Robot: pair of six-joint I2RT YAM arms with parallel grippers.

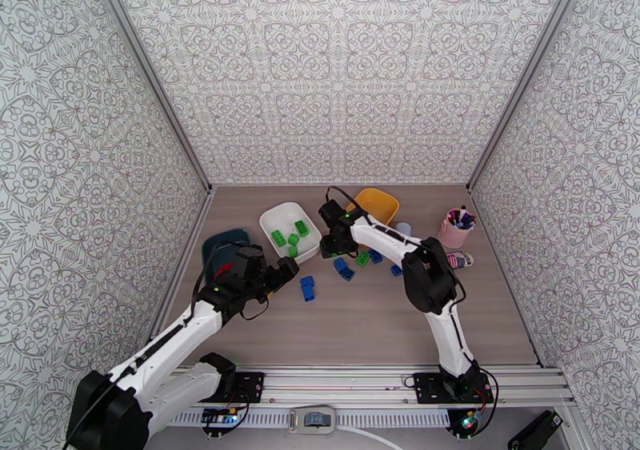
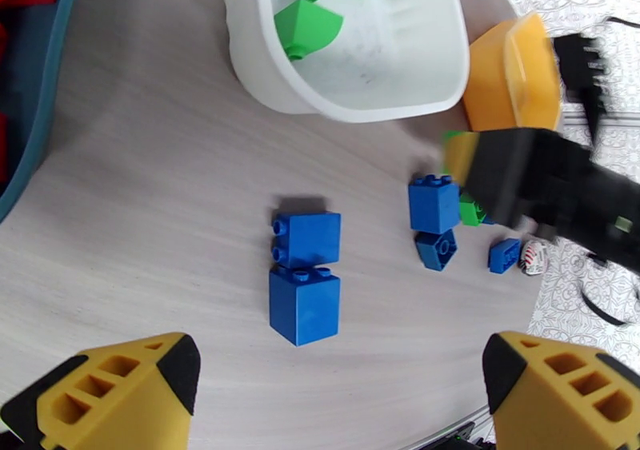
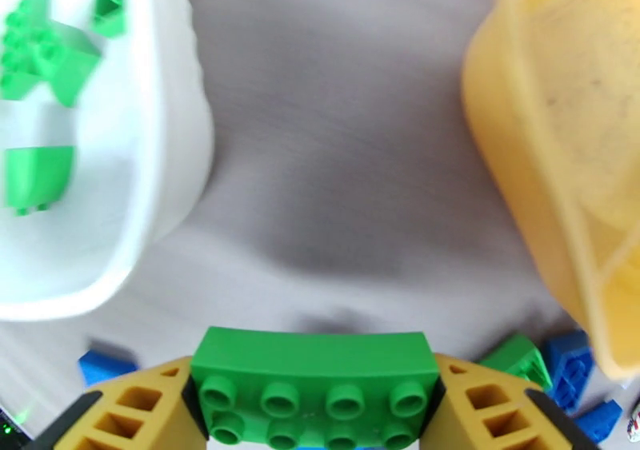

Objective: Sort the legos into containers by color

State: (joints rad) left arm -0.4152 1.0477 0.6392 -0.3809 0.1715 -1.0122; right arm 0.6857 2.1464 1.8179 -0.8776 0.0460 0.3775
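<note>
Grasping a green eight-stud plastic brick (image 3: 312, 356) by its short ends, the right fingers (image 3: 132, 412) are seen clenched on it above the pale wood-grain worktop (image 3: 344, 148). It is held between the shallow white plastic tray (image 3: 180, 172), where other green bricks lie, and the yellow plastic tray (image 3: 512, 140). The left fingers (image 2: 120, 388) are spread wide with nothing held, poised over two blue plastic bricks (image 2: 304, 308) lying just beside each other on the worktop. A slip is judged possible, since the brick is pinched only at the fingertips. If released too soon, it would be dropped on the worktop or against the white tray's rim; a rightward drift would put it in the yellow tray. Contact between the closely placed arms could be caused by both moving toward the white tray. The held brick's lower edge is cut off, the yellow tray's contents cannot be made out, and the dark teal-blue tray (image 1: 218, 242) is partly covered by the left arm.
</note>
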